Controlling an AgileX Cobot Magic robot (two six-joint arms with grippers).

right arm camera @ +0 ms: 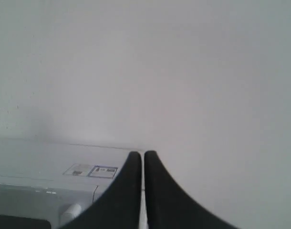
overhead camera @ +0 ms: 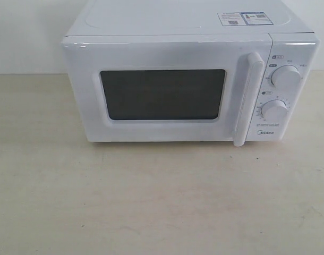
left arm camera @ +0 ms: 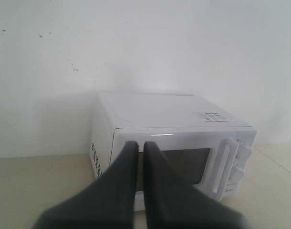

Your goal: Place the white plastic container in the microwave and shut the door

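Observation:
The white microwave (overhead camera: 183,32) stands at the back of the table with its door (overhead camera: 162,58) shut; the dark window (overhead camera: 163,94) and the long vertical handle (overhead camera: 248,98) face the exterior camera. The white plastic container shows in no view. My left gripper (left arm camera: 140,144) is shut with nothing between its fingers, held off in front of the microwave (left arm camera: 150,114). My right gripper (right arm camera: 142,153) is shut and empty, raised above the microwave's top (right arm camera: 36,162). Neither gripper appears in the exterior view.
Two round dials (overhead camera: 286,78) sit on the microwave's right panel, and stickers (overhead camera: 243,18) lie on its top. The beige table (overhead camera: 151,202) stretches in front of the microwave. A white wall (left arm camera: 145,43) stands behind it.

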